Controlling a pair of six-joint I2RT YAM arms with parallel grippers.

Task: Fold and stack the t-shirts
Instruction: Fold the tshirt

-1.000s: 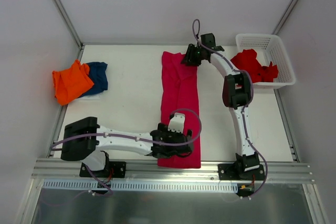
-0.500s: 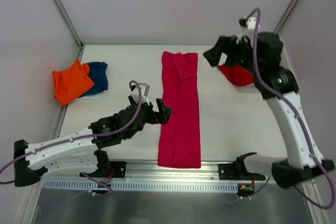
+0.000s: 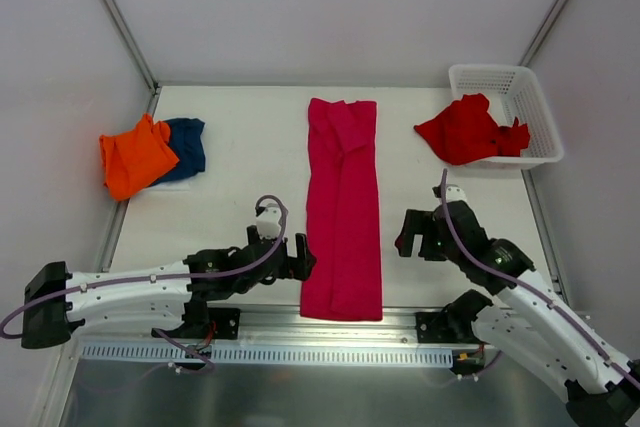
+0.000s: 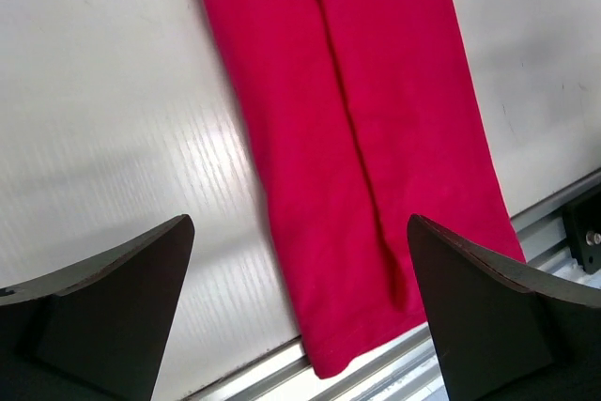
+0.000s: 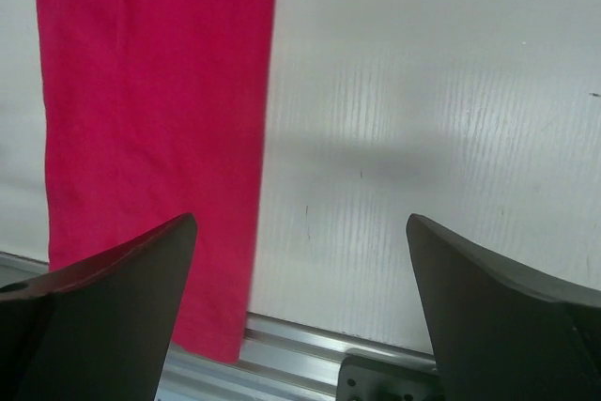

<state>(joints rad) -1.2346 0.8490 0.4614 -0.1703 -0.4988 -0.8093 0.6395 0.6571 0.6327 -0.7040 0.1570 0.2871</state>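
White table [image 3: 240,177], task mid-way: one shirt part-folded, final stack not built.
Left gripper [image 3: 303,255] and right gripper [image 3: 405,237] both stand released and empty, flanking the near end of the magenta-pink shirt [image 3: 342,207], a lengthwise-folded strip running 12 to 6 o'clock at centre. Orange shirt [image 3: 135,157] overlaps navy shirt [image 3: 188,145] at 10 o'clock. Red shirt [image 3: 465,129] lies crumpled over the basket [image 3: 530,97] edge at 2 o'clock. Judged remaining: crosswise folds, red shirt, stacking.
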